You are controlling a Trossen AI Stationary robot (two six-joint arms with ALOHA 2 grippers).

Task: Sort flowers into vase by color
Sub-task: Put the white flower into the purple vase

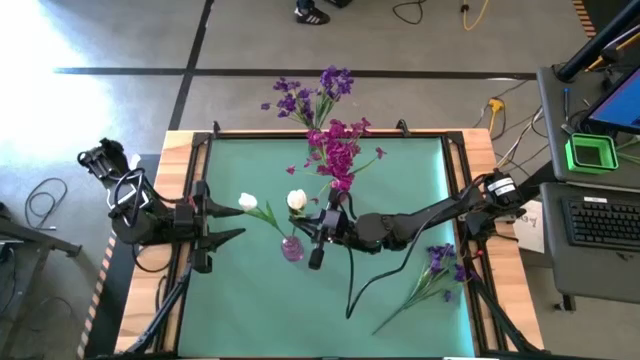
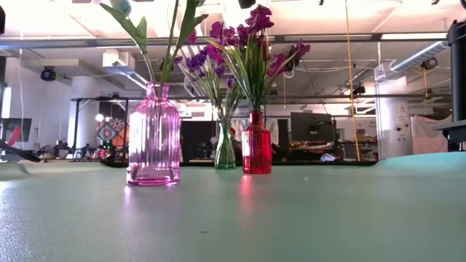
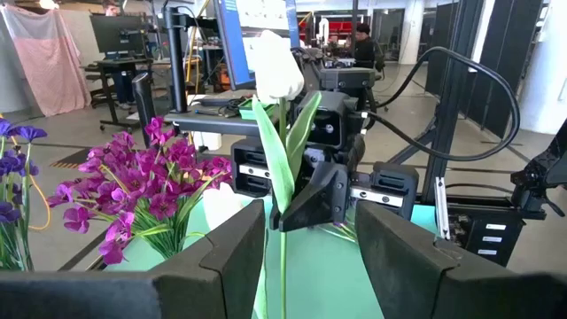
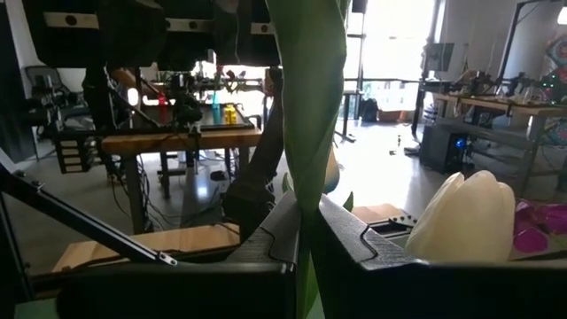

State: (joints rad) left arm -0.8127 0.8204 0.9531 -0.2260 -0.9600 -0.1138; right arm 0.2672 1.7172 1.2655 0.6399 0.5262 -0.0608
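- Pink vase [image 2: 153,135] is taken as the landmark; it stands on the green counter [image 1: 400,310] near the middle, and two green stems are seen rising from its neck in the low view.
- Directly above the pink vase, the right tool [image 3: 294,209] is clamped shut on the stem of a white tulip [image 3: 275,62]. The stem is held near upright, probably so that its lower end can be guided down the narrow neck; its foot appears to be inside already.
- Beside that bloom, a second white tulip [image 1: 248,201] leans out from the pink vase toward the left arm, so the whites are being gathered in this one vase.
- Just to the left of the pink vase, the left tool [image 1: 232,222] is held level with its fingers partly open and a white tulip's stem between them; it seems to be kept ready while the right arm works.
- To the right of the pink vase, well apart from it, a purple flower [image 1: 440,262] lies flat on the counter, not yet sorted.
- Behind the pink vase, the red vase [image 2: 256,144] is filled with magenta flowers [image 1: 340,152].
- Farthest behind the pink vase, the green vase [image 2: 225,150] is filled with purple blooms [image 1: 318,92]; the loose purple stem is judged to belong there.
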